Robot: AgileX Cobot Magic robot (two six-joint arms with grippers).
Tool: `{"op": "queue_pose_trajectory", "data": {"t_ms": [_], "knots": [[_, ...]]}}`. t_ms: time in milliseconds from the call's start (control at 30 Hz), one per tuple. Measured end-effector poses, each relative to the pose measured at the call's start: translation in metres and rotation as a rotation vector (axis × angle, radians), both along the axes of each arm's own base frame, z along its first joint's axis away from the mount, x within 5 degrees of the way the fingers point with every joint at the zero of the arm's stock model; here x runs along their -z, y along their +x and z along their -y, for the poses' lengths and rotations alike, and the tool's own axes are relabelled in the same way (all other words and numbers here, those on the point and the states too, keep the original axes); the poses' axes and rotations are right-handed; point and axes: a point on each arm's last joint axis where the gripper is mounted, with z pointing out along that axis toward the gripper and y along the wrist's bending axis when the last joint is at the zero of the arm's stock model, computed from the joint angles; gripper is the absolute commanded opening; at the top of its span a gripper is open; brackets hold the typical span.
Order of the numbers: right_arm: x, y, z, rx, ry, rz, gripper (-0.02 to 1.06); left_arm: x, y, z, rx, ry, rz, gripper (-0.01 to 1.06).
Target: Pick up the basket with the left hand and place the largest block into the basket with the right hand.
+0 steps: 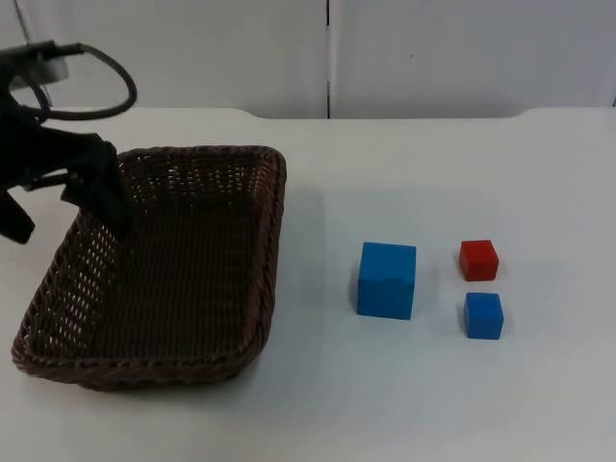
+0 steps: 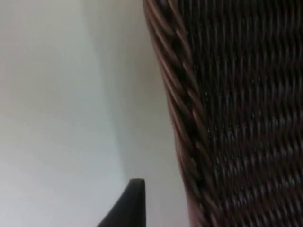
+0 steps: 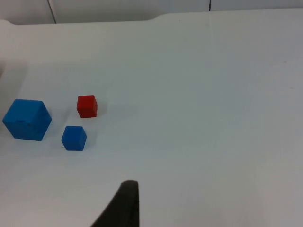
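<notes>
The left gripper straddles the dark brown woven wicker basket's nine-o'clock rim, grip uncertain; it may tip when lifted. Large blue cube waits at three o'clock.

the dark brown woven wicker basket sits on the white worktop. at its 3 o'clock, well apart, stands the large blue block. the small red block lies at that block's 3 o'clock, the small blue block near it at 6 o'clock.
</notes>
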Motion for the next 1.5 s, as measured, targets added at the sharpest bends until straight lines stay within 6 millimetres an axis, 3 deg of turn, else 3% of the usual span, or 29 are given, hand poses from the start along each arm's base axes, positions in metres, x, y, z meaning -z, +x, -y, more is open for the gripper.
{"op": "queue_pose_trajectory", "data": {"t_ms": [500, 800, 833, 967, 1033, 1133, 1500], "knots": [[0.0, 0.0, 0.0, 0.0, 0.0, 0.0, 1.05, 0.051, 0.014, -0.003, -0.037, 0.02, -0.007, 1.01], [0.0, 0.0, 0.0, 0.0, 0.0, 0.0, 1.05, 0.051, 0.017, -0.003, -0.059, 0.016, 0.016, 0.57], [0.0, 0.0, 0.0, 0.0, 0.0, 0.0, 1.05, 0.051, 0.017, -0.003, -0.061, 0.015, 0.018, 0.57], [0.0, 0.0, 0.0, 0.0, 0.0, 0.0, 1.05, 0.051, 0.017, -0.003, -0.062, 0.016, 0.021, 0.31], [0.0, 0.0, 0.0, 0.0, 0.0, 0.0, 1.05, 0.051, 0.017, -0.003, -0.062, 0.016, 0.022, 0.25], [0.0, 0.0, 0.0, 0.0, 0.0, 0.0, 1.05, 0.051, 0.017, -0.003, -0.068, 0.011, 0.022, 0.02], [0.0, 0.0, 0.0, 0.0, 0.0, 0.0, 1.05, 0.05, 0.017, 0.0, -0.112, -0.032, -0.002, 0.0]]}}
